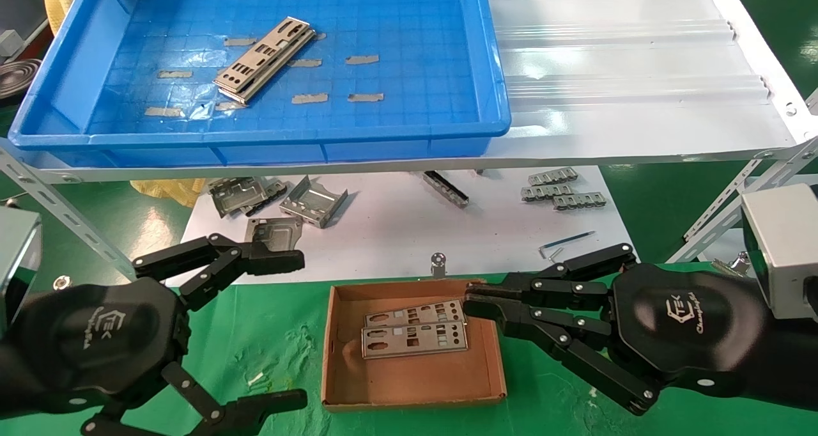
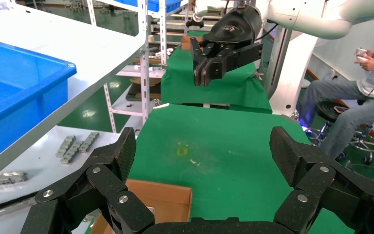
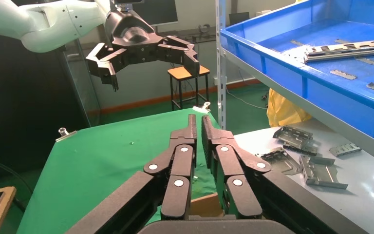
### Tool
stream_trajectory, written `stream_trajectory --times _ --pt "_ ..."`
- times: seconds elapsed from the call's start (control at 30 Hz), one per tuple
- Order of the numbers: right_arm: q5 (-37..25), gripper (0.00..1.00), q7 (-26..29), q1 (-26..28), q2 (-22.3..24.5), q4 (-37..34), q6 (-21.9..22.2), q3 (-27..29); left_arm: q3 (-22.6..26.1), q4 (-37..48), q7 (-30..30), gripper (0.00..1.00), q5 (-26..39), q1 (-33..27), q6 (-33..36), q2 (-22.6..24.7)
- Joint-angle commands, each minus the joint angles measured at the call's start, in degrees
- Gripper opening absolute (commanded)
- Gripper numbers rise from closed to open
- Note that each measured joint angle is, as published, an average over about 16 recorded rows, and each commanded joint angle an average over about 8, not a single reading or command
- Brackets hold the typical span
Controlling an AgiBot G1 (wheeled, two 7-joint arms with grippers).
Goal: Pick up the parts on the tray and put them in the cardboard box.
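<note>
Hovering over the right rim of the cardboard box (image 1: 409, 385), near the back edge of the green surface (image 1: 281, 346): right gripper (image 1: 476, 300), fingers pressed nearly together, holding nothing. Lying flat in the box just left of those fingertips: two punched silver plates (image 1: 414, 338), overlapping. Resting in the blue tray (image 1: 255, 145), left of its middle: stacked plates (image 1: 265, 59). Hanging at the front-left edge: left gripper (image 1: 291, 327), spread wide, empty.

The right end effector (image 1: 476, 298) housing bears a logo and script that seems to read "Champight"; nothing else legible.
</note>
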Motion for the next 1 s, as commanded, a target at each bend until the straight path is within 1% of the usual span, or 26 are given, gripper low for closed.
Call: stream_trajectory --times 0.03,0.17,0.27,0.4,0.57,0.7,0.83,1.0 --pt "0.0 0.00 0.0 0.0 0.0 0.0 0.0 0.0 0.0 0.0 0.0 1.00 0.0 0.1 0.0 0.0" --pt "0.0 0.00 0.0 0.0 0.0 0.0 0.0 0.0 0.0 0.0 -0.1 1.00 0.2 -0.6 -0.3 0.1" --pt "0.0 0.00 0.0 0.0 0.0 0.0 0.0 0.0 0.2 0.4 -0.7 1.00 1.5 -3.0 -1.1 0.5" --pt "0.0 0.00 0.0 0.0 0.0 0.0 0.0 0.0 1.5 2.5 -2.6 1.00 4.8 -9.5 -2.5 2.5" --pt "0.0 0.00 0.0 0.0 0.0 0.0 0.0 0.0 4.4 8.0 -4.3 1.00 11.0 -19.7 -4.2 7.3" --pt "0.0 0.00 0.0 0.0 0.0 0.0 0.0 0.0 6.9 16.0 -3.4 1.00 16.8 -28.2 -6.0 12.5" --pt "0.0 0.00 0.0 0.0 0.0 0.0 0.0 0.0 9.5 27.3 -1.1 1.00 22.6 -35.9 -8.4 17.8" --pt "0.0 0.00 0.0 0.0 0.0 0.0 0.0 0.0 12.4 41.6 3.1 1.00 29.0 -43.5 -12.4 23.6"
